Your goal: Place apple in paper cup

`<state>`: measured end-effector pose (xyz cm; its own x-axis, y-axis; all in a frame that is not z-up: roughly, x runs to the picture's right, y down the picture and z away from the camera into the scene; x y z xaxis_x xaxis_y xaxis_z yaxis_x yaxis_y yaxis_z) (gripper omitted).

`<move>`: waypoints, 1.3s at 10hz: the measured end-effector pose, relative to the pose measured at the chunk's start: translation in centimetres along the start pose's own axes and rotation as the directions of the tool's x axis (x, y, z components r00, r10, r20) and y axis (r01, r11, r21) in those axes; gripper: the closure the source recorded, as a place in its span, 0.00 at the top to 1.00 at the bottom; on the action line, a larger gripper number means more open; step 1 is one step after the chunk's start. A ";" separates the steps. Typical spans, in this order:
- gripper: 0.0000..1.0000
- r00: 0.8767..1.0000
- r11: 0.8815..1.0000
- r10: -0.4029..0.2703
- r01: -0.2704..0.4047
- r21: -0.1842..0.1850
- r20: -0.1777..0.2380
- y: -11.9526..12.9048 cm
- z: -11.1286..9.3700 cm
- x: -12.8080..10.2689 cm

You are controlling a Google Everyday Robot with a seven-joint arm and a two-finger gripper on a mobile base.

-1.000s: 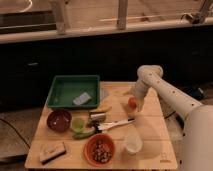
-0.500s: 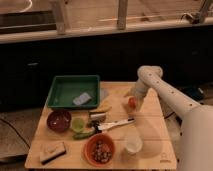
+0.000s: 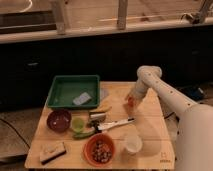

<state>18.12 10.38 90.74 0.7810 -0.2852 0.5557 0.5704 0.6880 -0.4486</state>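
The apple [image 3: 131, 103] is a small red-orange fruit at the right middle of the wooden table [image 3: 155, 145]. My gripper [image 3: 131, 99] is right at it, coming down from the white arm [image 3: 160, 89] on the right. The arm's end covers the top of the apple. The paper cup [image 3: 132, 143] is white and stands upright near the table's front, well in front of the apple and apart from the gripper.
A green tray [image 3: 74, 91] lies at the back left. A dark red bowl [image 3: 59, 120], a small green cup [image 3: 77, 124], a banana [image 3: 103, 108], a white-handled tool [image 3: 114, 124], an orange bowl of food [image 3: 99, 149] and a sponge [image 3: 52, 152] fill the left and middle.
The gripper has stayed at the apple; arm and apple show almost no movement across the frames.
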 end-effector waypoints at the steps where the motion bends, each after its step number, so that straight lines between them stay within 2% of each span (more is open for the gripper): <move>1: 0.27 1.000 1.000 -0.002 0.002 -0.003 -0.001 0.1 0.0 -0.1; 3: 0.07 1.000 0.999 -0.027 0.027 -0.018 -0.013 0.2 -1.3 -0.9; 4: 0.03 0.999 0.999 -0.045 0.044 -0.026 -0.017 0.0 -2.4 -1.6; 8: 0.03 0.996 0.995 -0.084 0.083 -0.054 -0.018 0.1 -3.3 -2.8; 11: 0.03 0.992 0.989 -0.126 0.125 -0.083 -0.014 0.3 -5.7 -4.6; 13: 0.03 0.990 0.986 -0.141 0.140 -0.092 -0.012 0.3 -6.1 -5.1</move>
<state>15.86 8.01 83.50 0.6954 -0.3872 0.6054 0.6949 0.5771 -0.4291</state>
